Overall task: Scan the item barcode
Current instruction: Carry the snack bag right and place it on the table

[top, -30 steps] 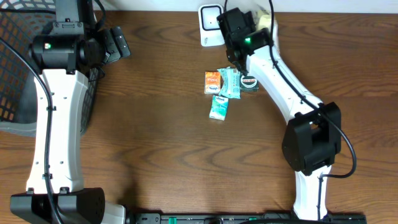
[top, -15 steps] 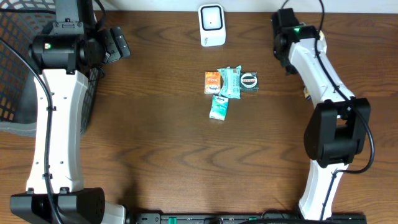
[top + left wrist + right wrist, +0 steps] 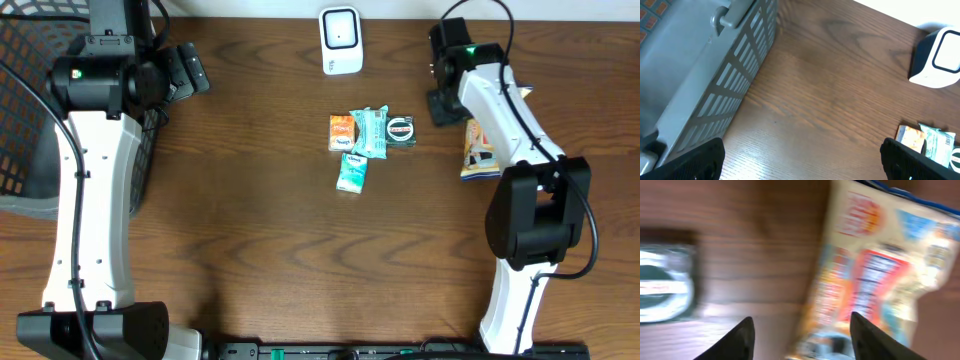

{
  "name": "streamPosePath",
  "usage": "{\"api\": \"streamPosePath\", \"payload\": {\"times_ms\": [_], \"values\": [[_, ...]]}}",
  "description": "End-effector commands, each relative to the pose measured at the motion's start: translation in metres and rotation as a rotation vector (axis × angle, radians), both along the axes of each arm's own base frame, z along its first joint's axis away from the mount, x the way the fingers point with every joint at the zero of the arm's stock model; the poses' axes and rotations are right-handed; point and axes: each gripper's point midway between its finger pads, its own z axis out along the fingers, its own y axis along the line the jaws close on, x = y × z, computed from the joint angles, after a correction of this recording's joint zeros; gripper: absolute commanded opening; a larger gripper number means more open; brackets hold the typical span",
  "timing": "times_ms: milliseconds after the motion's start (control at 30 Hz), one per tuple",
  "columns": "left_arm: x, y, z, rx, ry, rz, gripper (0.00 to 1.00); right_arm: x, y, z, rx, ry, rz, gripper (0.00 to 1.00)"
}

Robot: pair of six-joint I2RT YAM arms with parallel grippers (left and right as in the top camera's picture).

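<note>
Wide brown desk [image 3: 260,230], mesh basket [image 3: 25,100] at far left beside the left arm. Left end effector [image 3: 805,159] hangs by the basket w/ fingers spread wide, nothing btwn them. It's idle and well apart from the goods. Right arm reaches to the top right. Right end effector [image 3: 804,334] has fingers apart, gripping nothing, and hovers over the left edge of the snack bag [image 3: 480,148]. Bag lies flat on the desk right of the pile, long side running away from the robot, printed label up in the wrist view (blurred, can't read a barcode). Scanner [image 3: 340,40] stands at top centre, apart from everything. Below it is the pile: teal pouch [image 3: 368,132] touching the orange pack [image 3: 342,132] on its left and the round-label pack [image 3: 401,131] on its right, small teal pack [image 3: 352,172] just below. Prob. step: letting go of the bag on the right side. To do it well, lift straight up w/ fingers wide so no pad drags the film, then clear the bag before swinging left. For the next pick, the round-label pack is nearest. Come down vertical so as not to nudge the touching pouch.
</note>
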Motion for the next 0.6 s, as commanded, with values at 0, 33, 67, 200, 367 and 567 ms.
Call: {"api": "streamPosePath", "payload": {"times_ms": [0, 33, 67, 200, 367, 567], "values": [[0.000, 0.002, 0.001, 0.012, 0.000, 0.010, 0.98, 0.000, 0.048, -0.002, 0.233, -0.008, 0.009, 0.56], [0.000, 0.002, 0.001, 0.012, 0.000, 0.010, 0.98, 0.001, 0.054, -0.002, 0.255, -0.010, 0.019, 0.56], [0.000, 0.002, 0.001, 0.012, 0.000, 0.010, 0.98, 0.002, 0.056, -0.001, 0.257, -0.016, 0.025, 0.57], [0.000, 0.002, 0.001, 0.012, 0.000, 0.010, 0.98, 0.006, 0.027, 0.004, 0.121, -0.056, -0.054, 0.90], [0.000, 0.002, 0.001, 0.012, 0.000, 0.010, 0.98, 0.002, -0.020, 0.008, -0.001, -0.049, -0.137, 0.99], [0.000, 0.002, 0.001, 0.012, 0.000, 0.010, 0.98, 0.001, -0.048, -0.001, 0.186, 0.013, -0.092, 0.99]]}}
